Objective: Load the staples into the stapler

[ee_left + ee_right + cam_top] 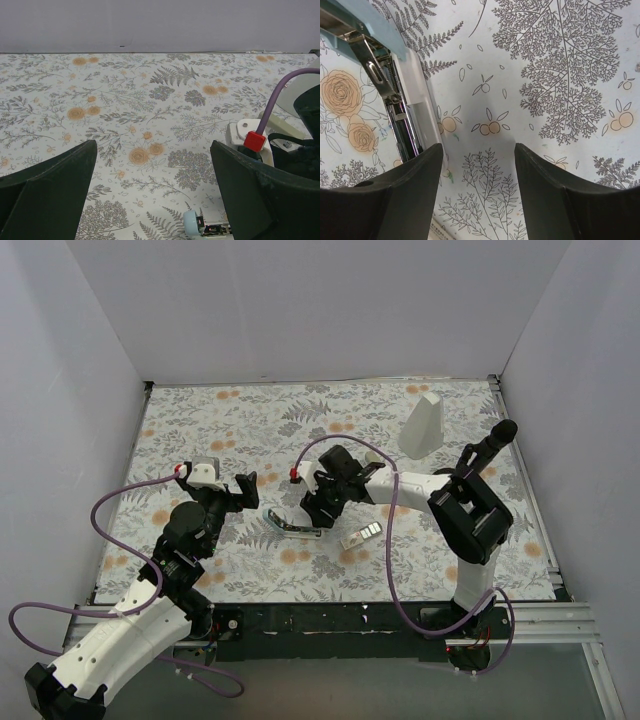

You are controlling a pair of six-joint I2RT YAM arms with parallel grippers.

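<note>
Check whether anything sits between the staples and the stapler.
Nothing loose lies between the staples box and the open blue stapler; only the open right gripper stands close beside the stapler on that side.

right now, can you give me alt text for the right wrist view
The right tool hangs open and empty over a floral table cover, its two dark fingers framing the bottom of the view. At upper left, beside one finger, the light blue stapler lies opened, its silver metal channel exposed.
</note>
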